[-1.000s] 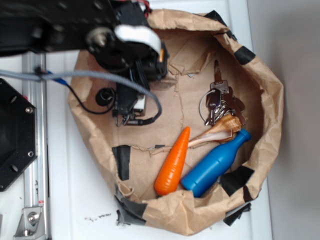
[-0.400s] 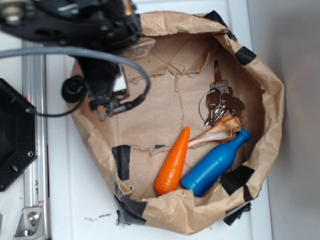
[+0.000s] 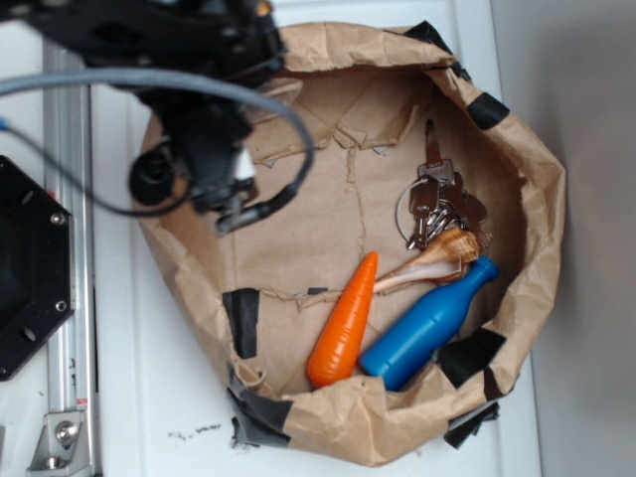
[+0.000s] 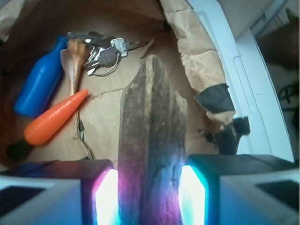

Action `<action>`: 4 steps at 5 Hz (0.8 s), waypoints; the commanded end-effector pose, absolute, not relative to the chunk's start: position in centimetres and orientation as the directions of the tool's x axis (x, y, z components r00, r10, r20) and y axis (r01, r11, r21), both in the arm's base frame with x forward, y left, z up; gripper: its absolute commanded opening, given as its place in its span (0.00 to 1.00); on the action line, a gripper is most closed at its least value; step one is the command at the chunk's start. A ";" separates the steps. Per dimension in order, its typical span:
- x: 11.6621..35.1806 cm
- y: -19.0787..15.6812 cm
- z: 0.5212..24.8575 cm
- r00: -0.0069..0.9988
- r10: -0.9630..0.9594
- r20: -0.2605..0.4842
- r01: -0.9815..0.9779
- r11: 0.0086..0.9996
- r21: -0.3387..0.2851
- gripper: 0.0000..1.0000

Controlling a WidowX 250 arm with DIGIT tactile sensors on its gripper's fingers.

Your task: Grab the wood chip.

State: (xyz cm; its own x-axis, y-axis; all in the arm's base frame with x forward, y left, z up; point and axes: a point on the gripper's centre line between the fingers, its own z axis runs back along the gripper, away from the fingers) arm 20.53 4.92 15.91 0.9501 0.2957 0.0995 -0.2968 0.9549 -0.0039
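The gripper is clamped on the wood chip; the arm reaches in from the upper left.

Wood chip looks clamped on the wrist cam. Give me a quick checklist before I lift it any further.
1. Wood chip sits between both fingers: ok.
2. Gripper shut on it: ok.
3. Chip centred in the grip: ok.
4. Carrot, blue bottle, keys apart from the chip: ok.
5. Chip seen in the exterior view: cannot tell, arm hides it.
6. Paper bag wall clear of the gripper: cannot tell.

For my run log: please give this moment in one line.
gripper: shut on wood chip | chip: lifted above paper bag | carrot, bottle, keys: untouched
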 end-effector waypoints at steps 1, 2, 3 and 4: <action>21.8 3.7 16.4 0.927 0.360 0.102 -0.365 0.930 0.041 0.00; 22.2 3.5 16.4 0.916 0.394 0.078 -0.398 0.916 0.047 0.00; 22.7 3.6 16.5 0.917 0.396 0.040 -0.398 0.917 0.042 0.00; 23.6 3.6 16.3 0.906 0.423 0.020 -0.423 0.905 0.051 0.00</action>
